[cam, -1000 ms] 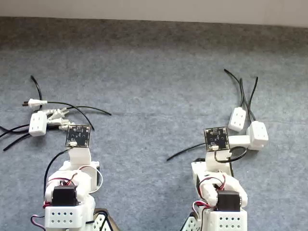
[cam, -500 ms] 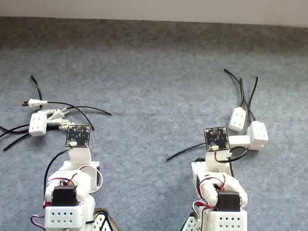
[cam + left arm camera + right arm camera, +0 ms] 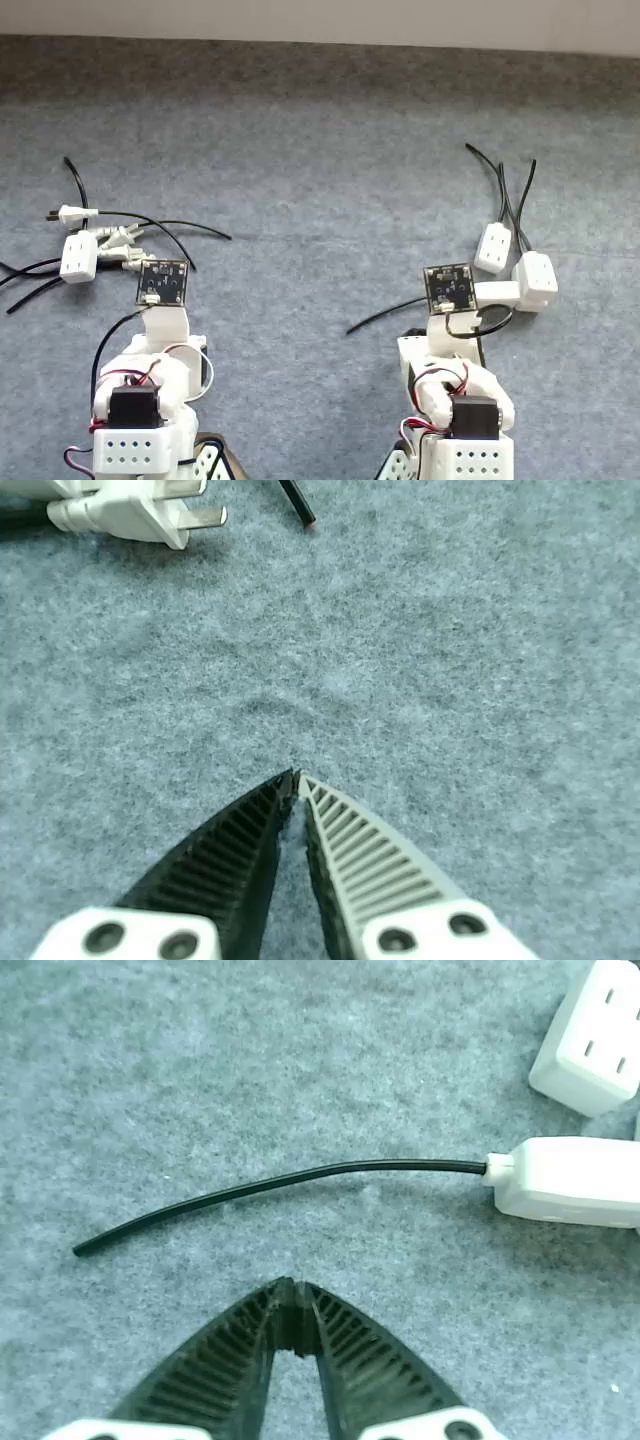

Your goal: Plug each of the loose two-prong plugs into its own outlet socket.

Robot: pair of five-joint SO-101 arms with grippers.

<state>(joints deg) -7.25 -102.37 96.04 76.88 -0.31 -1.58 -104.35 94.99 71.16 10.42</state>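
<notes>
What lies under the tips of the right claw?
Bare gray carpet lies under the right claw, whose tips meet. A black cord runs just beyond the tips, not touching them. The carpet directly below the claw itself is bare.

White arms (image 3: 148,385) (ribbed triangular jaws)

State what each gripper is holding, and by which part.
Nothing is held: the left gripper and the right gripper are both shut and empty.

A grey felt mat (image 3: 330,150) spreads from the near edge to the far one, its nap slightly mottled. Behind it runs a pale strip of wall (image 3: 320,18).
</notes>
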